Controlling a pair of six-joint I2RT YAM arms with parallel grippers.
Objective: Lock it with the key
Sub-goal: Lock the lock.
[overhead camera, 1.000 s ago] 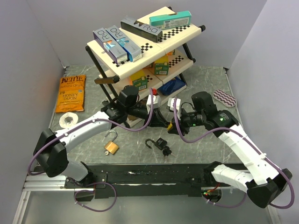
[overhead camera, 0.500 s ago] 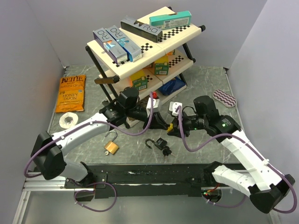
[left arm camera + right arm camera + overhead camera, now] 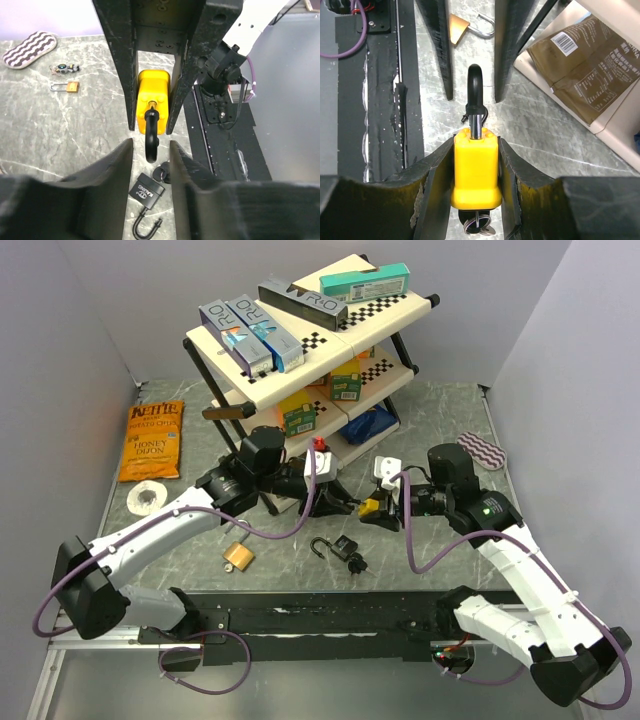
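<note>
A yellow padlock (image 3: 476,170) with a black shackle (image 3: 474,80) hangs above the table, and my right gripper (image 3: 476,145) is shut on its body. The key's black head and ring (image 3: 479,227) stick out under the lock. In the top view the padlock (image 3: 370,507) sits between both arms. My left gripper (image 3: 151,145) faces it, open. The shackle tip (image 3: 151,145) lies between its fingers with a gap on each side.
Below on the table lie a black padlock (image 3: 345,545) with an open shackle and keys, and a brass padlock (image 3: 238,555). A rack of boxes (image 3: 300,350) stands behind. A chips bag (image 3: 152,440), tape roll (image 3: 147,498) and purple pad (image 3: 482,452) lie around.
My left jaws have opened around the black shackle. The right arm has turned slightly with the yellow padlock still in its grip.
</note>
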